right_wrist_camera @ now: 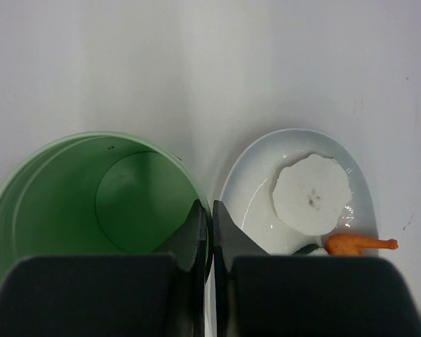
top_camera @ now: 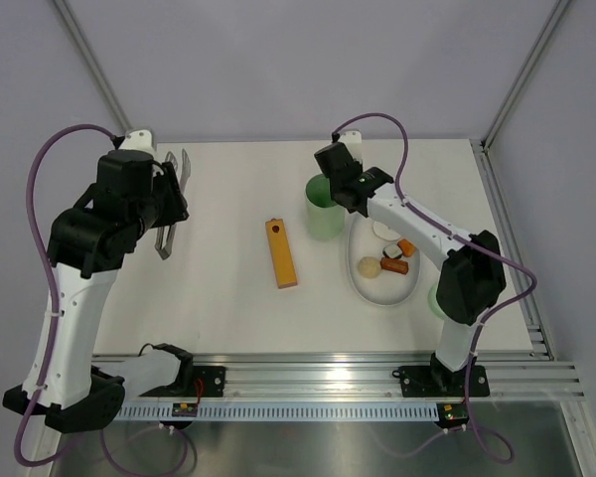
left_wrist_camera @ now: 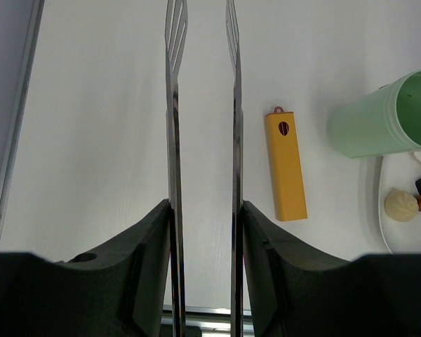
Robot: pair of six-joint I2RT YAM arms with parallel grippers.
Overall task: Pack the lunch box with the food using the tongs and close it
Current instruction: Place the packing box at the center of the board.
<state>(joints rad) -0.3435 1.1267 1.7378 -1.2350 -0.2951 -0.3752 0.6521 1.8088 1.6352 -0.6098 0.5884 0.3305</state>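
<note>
my left gripper (left_wrist_camera: 205, 210) pinching tongs (left_wrist_camera: 174, 105), far left | my right gripper (right_wrist_camera: 210, 214) pressed thin on lunch box (right_wrist_camera: 63, 175) rim, i think | food (top_camera: 392, 258) on plate (top_camera: 363, 290) beside box | risk: tongs twist in my hold, piece drops; rim slips, box tips

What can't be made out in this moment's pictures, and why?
Lid: top view, mostly behind the right arm's elbow; handle unseen.
Tongs tips: left wrist view, cut off by the top edge.
Orange piece: right wrist view, partly behind the right end effector.
Lunch box near wall: right wrist view, behind the same end effector.
</note>
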